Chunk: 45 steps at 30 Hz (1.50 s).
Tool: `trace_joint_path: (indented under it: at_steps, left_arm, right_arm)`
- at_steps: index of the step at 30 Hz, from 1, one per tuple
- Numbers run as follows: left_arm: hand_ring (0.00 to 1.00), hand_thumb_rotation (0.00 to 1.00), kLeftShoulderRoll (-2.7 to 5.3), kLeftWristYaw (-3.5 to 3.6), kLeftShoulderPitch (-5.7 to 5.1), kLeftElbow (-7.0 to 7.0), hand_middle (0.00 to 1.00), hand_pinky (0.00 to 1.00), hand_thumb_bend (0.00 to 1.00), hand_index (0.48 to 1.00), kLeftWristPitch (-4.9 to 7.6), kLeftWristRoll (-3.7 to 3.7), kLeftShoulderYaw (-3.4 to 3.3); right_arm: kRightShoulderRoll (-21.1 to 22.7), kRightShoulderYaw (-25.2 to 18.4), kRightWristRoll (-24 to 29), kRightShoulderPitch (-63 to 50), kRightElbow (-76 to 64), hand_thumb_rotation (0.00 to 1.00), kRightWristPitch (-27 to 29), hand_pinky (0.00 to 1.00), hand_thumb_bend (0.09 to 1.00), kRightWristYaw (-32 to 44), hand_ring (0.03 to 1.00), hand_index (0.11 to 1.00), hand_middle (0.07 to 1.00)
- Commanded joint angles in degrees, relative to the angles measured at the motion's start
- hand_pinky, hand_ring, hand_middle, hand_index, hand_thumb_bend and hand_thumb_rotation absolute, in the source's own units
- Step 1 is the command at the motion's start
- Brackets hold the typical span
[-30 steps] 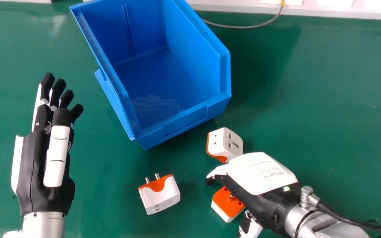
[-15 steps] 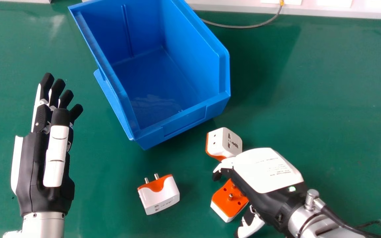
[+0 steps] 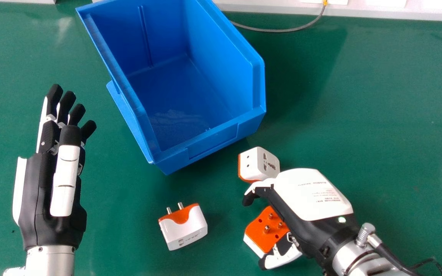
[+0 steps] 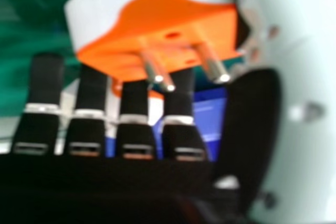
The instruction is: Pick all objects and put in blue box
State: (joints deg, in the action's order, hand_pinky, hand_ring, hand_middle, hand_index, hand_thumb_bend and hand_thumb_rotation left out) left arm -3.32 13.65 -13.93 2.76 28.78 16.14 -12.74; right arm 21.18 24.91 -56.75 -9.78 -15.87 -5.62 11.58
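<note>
So, orange-white adapter (image 3: pixel 260 236) between right robot hand's (image 3: pixel 305 197) thumb and fingers.

The far end of the blue box (image 3: pixel 214 142), toward the far edge of the table (image 3: pixel 378 96), was cut off by the head view's top edge; the grey cable (image 3: pixel 290 30) passed out of sight behind it. The right robot hand (image 3: pixel 309 197) hid part of the pronged adapter (image 3: pixel 259 234) beneath it and the near corner of the adapter (image 3: pixel 249 165) beside the box. The right hand view's edge cropped the pronged adapter.
</note>
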Motion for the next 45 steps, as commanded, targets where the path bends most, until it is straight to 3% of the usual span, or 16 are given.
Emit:
trace_joint_path:
  at_steps: [1, 2, 8, 11, 13, 17, 21, 29, 32, 37, 43, 45]
  left_arm:
    - [0.96, 0.79, -0.44, 0.18, 0.08, -1.18, 0.98, 0.92, 0.73, 0.968, 0.84, -0.17, -0.25]
    - [0.96, 0.78, -0.48, 0.21, 0.07, -1.14, 0.98, 0.92, 0.73, 0.967, 0.92, -0.23, -0.25]
    - [0.96, 0.78, -0.46, 0.54, 0.04, -1.24, 0.98, 0.92, 0.73, 0.967, 0.95, 0.26, -0.27]
    - [0.96, 0.78, -0.54, 0.19, -0.05, -1.33, 0.98, 0.92, 0.73, 0.968, 0.77, -0.31, -0.31]
    - [0.96, 0.79, -0.41, 0.23, -0.09, -1.52, 0.98, 0.92, 0.73, 0.967, 0.47, 0.09, -0.27]
    - [0.96, 0.78, -0.51, 0.28, -0.22, -1.68, 0.98, 0.92, 0.73, 0.966, 0.47, -0.11, -0.16]
    - [0.96, 0.78, -0.38, 0.26, -0.14, -1.84, 0.98, 0.92, 0.74, 0.965, -0.04, 0.32, -0.15]
    - [0.96, 0.78, -0.39, 0.28, -0.06, -1.85, 0.98, 0.92, 0.74, 0.964, -0.05, 0.02, -0.13]
    - [0.96, 0.78, -0.62, 0.24, -0.18, -1.96, 0.98, 0.92, 0.74, 0.964, -0.13, -0.46, -0.09]
    - [0.96, 0.79, -0.55, 0.48, -0.04, -1.78, 0.98, 0.92, 0.73, 0.963, -0.07, -0.03, -0.13]
    - [0.96, 0.79, -0.74, 0.58, 0.08, -1.46, 0.98, 0.92, 0.73, 0.964, 0.05, -0.14, -0.23]
    - [0.96, 0.79, -0.75, 0.39, 0.1, -1.32, 0.98, 0.92, 0.73, 0.963, 0.34, -0.54, -0.27]
  right_arm:
    - [-0.06, -0.43, -0.17, -0.09, -1.27, 0.01, 0.18, 0.43, 0.576, -0.97, 0.548, 0.606, 0.628]
    - [-0.1, -0.43, -0.14, -0.12, -1.37, 0.01, 0.08, 0.4, 0.564, -0.84, 0.502, 0.582, 0.589]
    - [-0.13, -0.58, 0.4, -0.32, -1.59, 0.0, 0.09, 0.34, 0.548, -0.56, 0.438, 0.547, 0.533]
    - [-0.12, -0.57, 0.49, -0.35, -1.6, 0.0, 0.13, 0.32, 0.542, -0.59, 0.414, 0.534, 0.519]
    - [-0.02, -0.53, 0.39, -0.36, -1.68, 0.0, 0.13, 0.31, 0.538, -0.48, 0.393, 0.522, 0.508]
    - [0.21, -0.44, 0.25, -0.19, -1.58, 0.0, 0.31, 0.29, 0.534, -0.33, 0.376, 0.514, 0.497]
    - [0.23, -0.37, 0.16, -0.09, -1.55, 0.0, 0.14, 0.28, 0.531, -0.01, 0.362, 0.505, 0.494]
    - [0.26, -0.45, 0.75, 0.12, -0.93, 0.0, 0.87, 0.27, 0.527, -0.86, 0.345, 0.497, 0.478]
    - [0.13, -0.43, 0.86, 0.02, -1.15, 0.0, 0.83, 0.27, 0.527, -0.84, 0.345, 0.497, 0.478]
    - [0.01, -0.52, 1.74, 0.22, -1.31, 0.0, 0.93, 0.26, 0.526, -0.31, 0.34, 0.495, 0.469]
    - [-0.17, -1.61, 5.53, -0.16, -0.15, 0.0, 5.02, 0.27, 0.522, -5.33, 0.342, 0.495, 0.452]
    - [-0.23, -2.09, 7.07, -0.37, 0.41, 0.0, 7.04, 0.27, 0.52, -7.66, 0.344, 0.496, 0.443]
